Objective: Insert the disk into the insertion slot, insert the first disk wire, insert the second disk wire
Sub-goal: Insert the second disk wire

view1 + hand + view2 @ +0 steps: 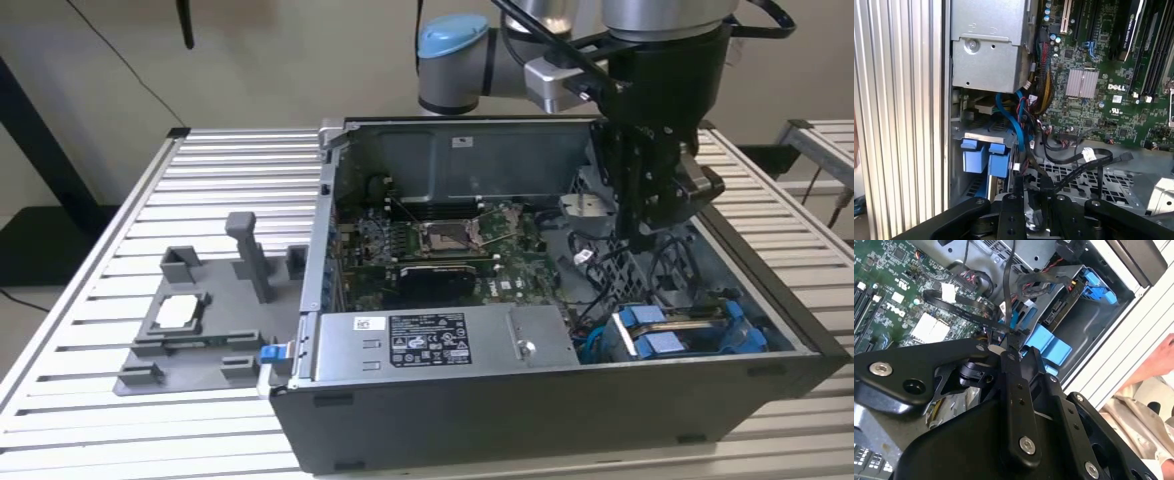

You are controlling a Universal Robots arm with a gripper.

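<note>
— One sweep from the exterior view's left: what's there?
— Grey fixture, then the black case with its power supply box.
— The gripper?
— Low inside the case, jaws part open near a black wire.
— The disk?
— Seated in the insertion slot, near the gripper, at the case's right front corner.

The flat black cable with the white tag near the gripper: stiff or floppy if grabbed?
Probably floppy: the flat black cable lies in a loose curve over the green motherboard. Likely light, being thin. It may swing or snag neighbouring wires.
</note>
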